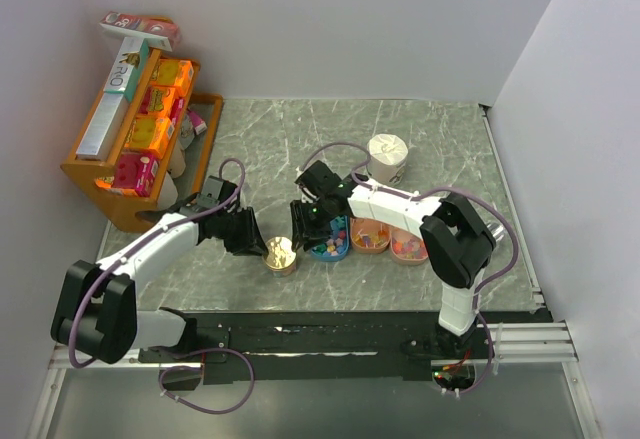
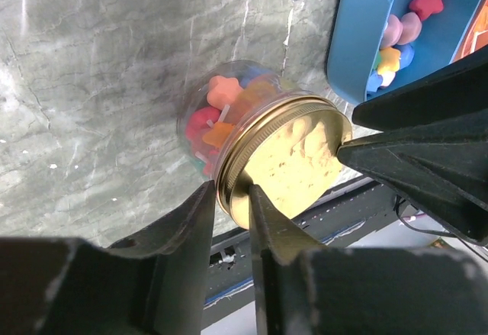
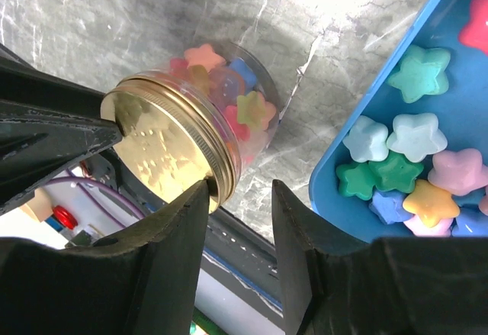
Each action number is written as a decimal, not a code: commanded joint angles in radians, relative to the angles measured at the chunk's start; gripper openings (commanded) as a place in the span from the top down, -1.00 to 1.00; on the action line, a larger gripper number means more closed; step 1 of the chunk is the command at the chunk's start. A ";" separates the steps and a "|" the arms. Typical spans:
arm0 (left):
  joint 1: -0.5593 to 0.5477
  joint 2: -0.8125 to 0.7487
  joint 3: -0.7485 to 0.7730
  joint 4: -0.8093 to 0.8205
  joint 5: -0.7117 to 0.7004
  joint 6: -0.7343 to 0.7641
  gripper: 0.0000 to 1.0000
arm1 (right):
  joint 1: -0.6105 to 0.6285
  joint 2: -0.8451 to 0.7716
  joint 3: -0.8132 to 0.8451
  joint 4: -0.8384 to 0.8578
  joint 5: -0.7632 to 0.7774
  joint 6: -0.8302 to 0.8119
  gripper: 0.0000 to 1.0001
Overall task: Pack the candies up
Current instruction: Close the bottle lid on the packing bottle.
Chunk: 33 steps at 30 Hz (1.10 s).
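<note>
At the upper left of the overhead view a wooden rack (image 1: 118, 209) loaded with orange boxes (image 1: 150, 131) stands on the grey-green marbled tabletop (image 1: 300, 129), well apart from the work. Right of it, low in the middle of that frame, the left gripper (image 2: 231, 196) reaches in from the left to a small clear glass jar (image 1: 281, 256) capped with a gold screw lid (image 2: 293, 163). In the left wrist view its jaws stand narrow, tips at the bottom edge of the lid, and I cannot tell whether they pinch the rim or only touch it. The candies (image 2: 221, 117), little star-shaped sweets in pink, orange, blue and green, fill the jar under the lid. From the right the right gripper (image 3: 240, 198) meets the same lid, its jaws partly apart, nothing clamped between them, one fingertip just beside the rim. Further right, near the jar, a blue plastic tray (image 2: 354, 37) holds more loose sweets (image 3: 396, 159), then come two orange trays (image 1: 371, 252), with a white paper cup (image 1: 388, 159) above them. The step in hand looks like closing the filled jar. Next, I judge, both grippers keep working at the lid's rim from opposite sides, since a hold on one side alone could tip the jar
</note>
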<state>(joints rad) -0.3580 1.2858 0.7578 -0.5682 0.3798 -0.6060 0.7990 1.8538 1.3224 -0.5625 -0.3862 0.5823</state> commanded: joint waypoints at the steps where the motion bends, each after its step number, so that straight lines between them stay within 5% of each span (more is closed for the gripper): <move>1: -0.002 0.020 0.034 0.007 -0.036 0.012 0.42 | 0.009 -0.022 0.043 0.003 0.070 -0.001 0.10; 19: -0.006 0.038 0.012 -0.001 -0.064 0.017 0.44 | 0.094 0.001 0.058 -0.039 0.201 -0.038 0.29; 33: -0.009 0.083 -0.002 0.013 -0.058 0.005 0.45 | 0.183 0.041 0.054 -0.137 0.458 0.004 0.43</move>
<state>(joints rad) -0.3576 1.3243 0.7689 -0.5613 0.3946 -0.6064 0.9596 1.8484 1.3865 -0.6006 -0.0494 0.5716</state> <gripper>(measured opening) 0.284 0.302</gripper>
